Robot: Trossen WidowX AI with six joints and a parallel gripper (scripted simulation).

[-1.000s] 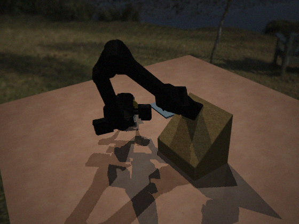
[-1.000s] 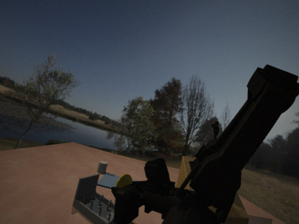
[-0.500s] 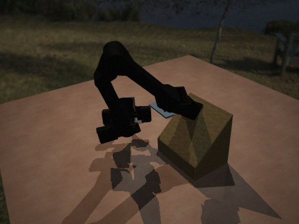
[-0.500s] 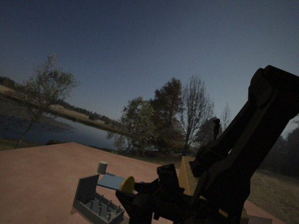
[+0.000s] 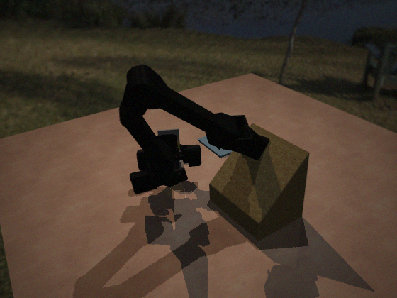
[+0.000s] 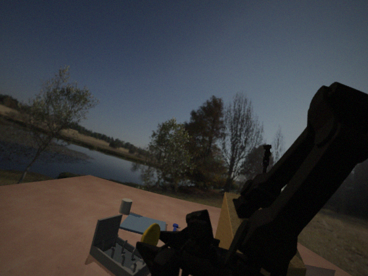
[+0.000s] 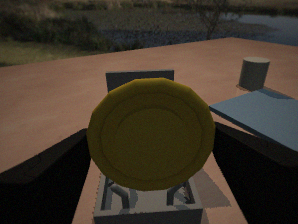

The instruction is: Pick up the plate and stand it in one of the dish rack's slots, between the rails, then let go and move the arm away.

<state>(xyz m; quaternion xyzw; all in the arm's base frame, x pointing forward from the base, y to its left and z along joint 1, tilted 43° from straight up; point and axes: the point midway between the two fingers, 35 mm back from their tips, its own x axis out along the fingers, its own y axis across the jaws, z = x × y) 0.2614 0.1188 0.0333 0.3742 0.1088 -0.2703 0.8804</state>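
Grass and water lie behind the tabletop (image 5: 88, 142) (image 6: 49, 210) (image 7: 45, 95). The gripper (image 6: 152, 241) (image 7: 150, 132) is closed on the plate (image 6: 150, 234) (image 7: 151, 134), holding it upright by its edges near the rack (image 5: 169, 132) (image 6: 106, 232) (image 7: 145, 218). A blue board (image 5: 220, 153) (image 6: 141, 223) (image 7: 260, 112) lies near a grey cylinder (image 6: 125, 206) (image 7: 254, 73).

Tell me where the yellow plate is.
In the wrist view, the plate is upright between the gripper's fingers, in front of the dish rack's tall back panel.
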